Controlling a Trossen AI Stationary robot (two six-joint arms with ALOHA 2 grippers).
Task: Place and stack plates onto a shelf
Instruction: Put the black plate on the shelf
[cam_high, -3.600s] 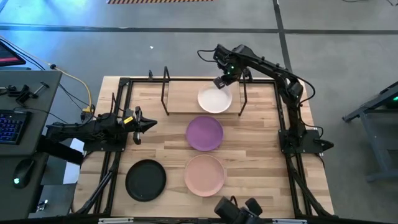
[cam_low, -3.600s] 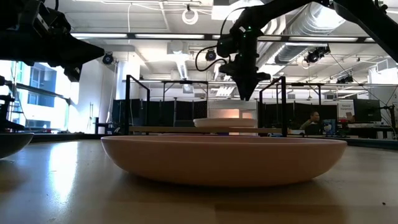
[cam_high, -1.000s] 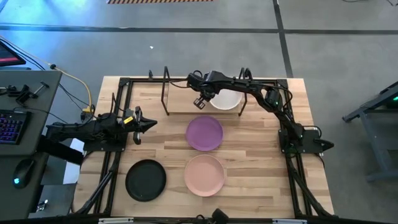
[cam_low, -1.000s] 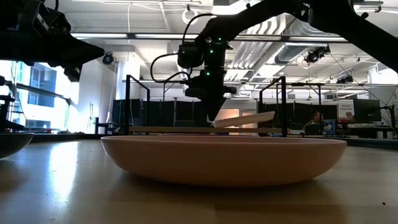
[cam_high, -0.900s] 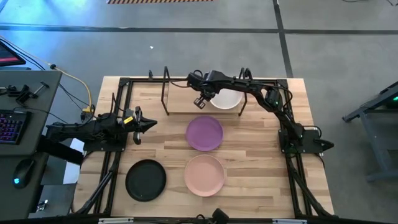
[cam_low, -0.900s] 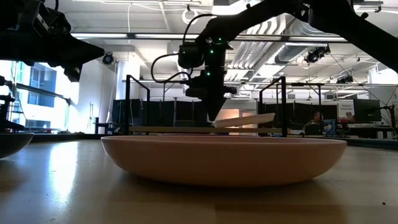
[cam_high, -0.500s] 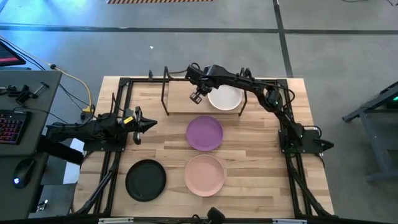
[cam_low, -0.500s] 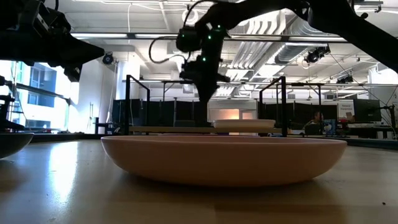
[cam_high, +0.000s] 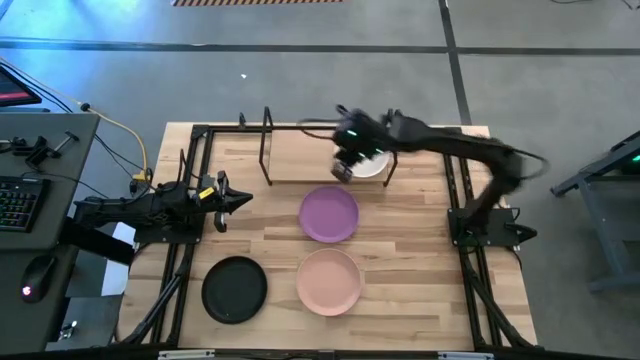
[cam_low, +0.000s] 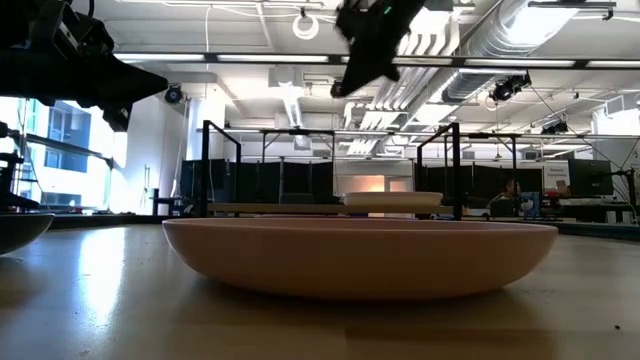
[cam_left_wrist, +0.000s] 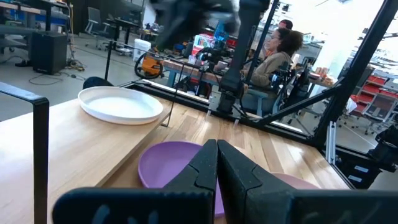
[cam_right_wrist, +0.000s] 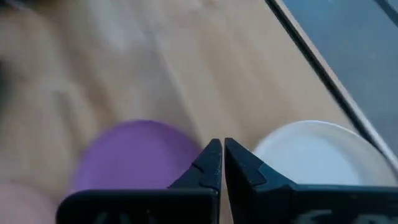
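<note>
A light butcher-block table (cam_high: 400, 240) stands on a grey concrete floor, with a desk carrying a keyboard (cam_high: 18, 203) and a mouse (cam_high: 38, 272) off its left side; the low view looks past it into a large workshop with ceiling ducts and strip lights. In the left wrist view a seated person (cam_left_wrist: 278, 53) shows beyond the far edge of the table.

The shelf (cam_high: 300, 158), a low light-wood board between black wire uprights, sits at the back of the table. The cream-white plate (cam_high: 372, 163) lies flat on the shelf's right half; the low view shows it level on the board (cam_low: 392, 200). The other 3 plates are off the shelf: the purple plate (cam_high: 329, 214) lies on the table just in front of the shelf, the pale pink plate (cam_high: 329, 281) lies in front of the purple one, farther from the shelf, and the black plate (cam_high: 234, 289) lies well to the left of the pink one, near the table's front left corner.

The right gripper (cam_high: 345, 160) hangs in the air above the shelf, at the cream-white plate's left edge, holding nothing; its fingers (cam_right_wrist: 208, 163) are pressed together. The left gripper (cam_high: 238, 200) waits over the table left of the shelf and the purple plate, its jaws together too, empty.
</note>
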